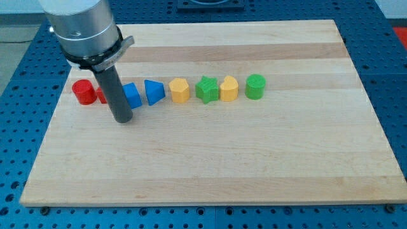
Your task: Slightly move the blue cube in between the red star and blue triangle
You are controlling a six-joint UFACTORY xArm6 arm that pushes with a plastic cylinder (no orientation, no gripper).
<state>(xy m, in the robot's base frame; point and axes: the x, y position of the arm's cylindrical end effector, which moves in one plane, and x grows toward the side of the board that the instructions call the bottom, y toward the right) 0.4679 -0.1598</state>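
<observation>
In the camera view, the arm comes down from the view's top left, its grey cylinder body ending in a dark rod that stands upright. There are no fingers to open or close; my tip (122, 119) rests on the wooden board (254, 159), just below the blue cube (131, 95). The rod hides part of the red star (100, 95) at the cube's left. The blue triangle (154, 92) sits just right of the cube. A red cylinder (82, 91) ends the row at left.
</observation>
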